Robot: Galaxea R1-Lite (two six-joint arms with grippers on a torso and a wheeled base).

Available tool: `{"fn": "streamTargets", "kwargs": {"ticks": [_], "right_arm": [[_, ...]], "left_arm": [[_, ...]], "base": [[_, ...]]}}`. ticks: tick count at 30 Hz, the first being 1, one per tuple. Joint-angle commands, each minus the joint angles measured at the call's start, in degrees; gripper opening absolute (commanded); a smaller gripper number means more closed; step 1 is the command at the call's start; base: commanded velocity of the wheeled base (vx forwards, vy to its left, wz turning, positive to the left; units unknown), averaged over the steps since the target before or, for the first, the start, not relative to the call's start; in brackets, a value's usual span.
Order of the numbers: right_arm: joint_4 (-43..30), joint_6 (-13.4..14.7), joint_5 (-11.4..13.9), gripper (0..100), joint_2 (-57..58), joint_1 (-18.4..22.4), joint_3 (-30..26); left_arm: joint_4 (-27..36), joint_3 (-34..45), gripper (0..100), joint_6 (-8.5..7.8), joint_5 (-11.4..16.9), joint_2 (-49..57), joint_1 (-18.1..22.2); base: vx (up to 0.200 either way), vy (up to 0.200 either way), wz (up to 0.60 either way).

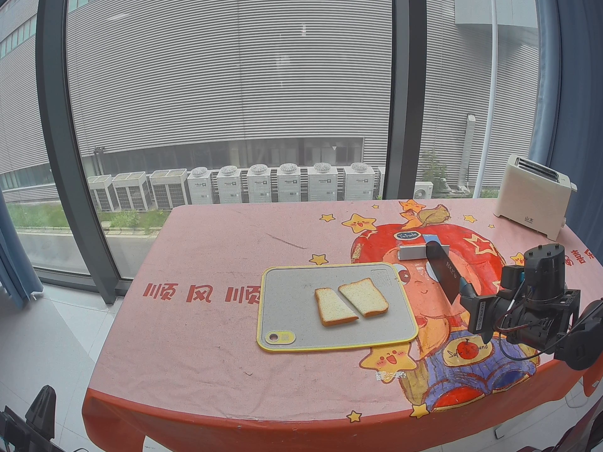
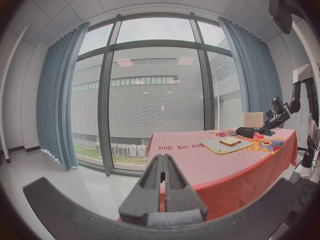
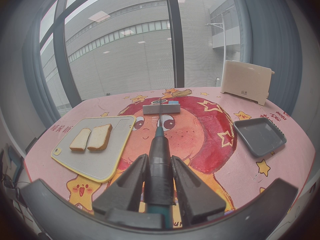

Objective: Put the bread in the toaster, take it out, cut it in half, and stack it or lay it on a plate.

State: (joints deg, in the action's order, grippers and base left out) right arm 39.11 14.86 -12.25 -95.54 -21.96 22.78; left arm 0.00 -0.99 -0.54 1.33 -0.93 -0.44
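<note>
Head view: the two bread halves point(image 1: 364, 297) are lying on the cutting board point(image 1: 295, 302), at 9 o'clock from the knife point(image 1: 445, 271).

Left wrist view: the left jaws are pressed together on nothing.

Right wrist view: the right jaws are squeezing the knife's handle. The blade is pointing at the knife rest point(image 3: 161, 108), so a crooked push could be knocking it over. The plate point(image 3: 260, 135) is waiting near the toaster point(image 3: 246, 80).

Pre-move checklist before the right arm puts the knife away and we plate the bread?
1. Grip: right gripper shut on knife handle: ok.
2. Cut done: two bread halves side by side on cutting board: ok.
3. Blade lined up with knife holder slot: cannot tell.
4. Target: plate flat on table, on the right arm's side: ok.
5. Other arm: left gripper shut, off the table edge, away from the board: ok.
</note>
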Motion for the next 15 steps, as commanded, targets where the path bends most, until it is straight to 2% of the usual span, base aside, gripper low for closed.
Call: {"fn": "streamTargets", "kwargs": {"ticks": [1, 15], "right_arm": [[0.0, 0.0, 0.0, 0, 0.0, 0.0, 0.0], [-0.1, 0.0, -0.2, 0, -0.1, -0.2, -0.2]], "left_arm": [[0.0, 1.0, 0, 0.01, 0.0, 0.9, 0.0], [0.0, 1.0, 0, 0.01, 0.0, 0.9, 0.0]], "base": [[0.000, 0.000, 0.00], [0.000, 0.000, 0.00]]}}
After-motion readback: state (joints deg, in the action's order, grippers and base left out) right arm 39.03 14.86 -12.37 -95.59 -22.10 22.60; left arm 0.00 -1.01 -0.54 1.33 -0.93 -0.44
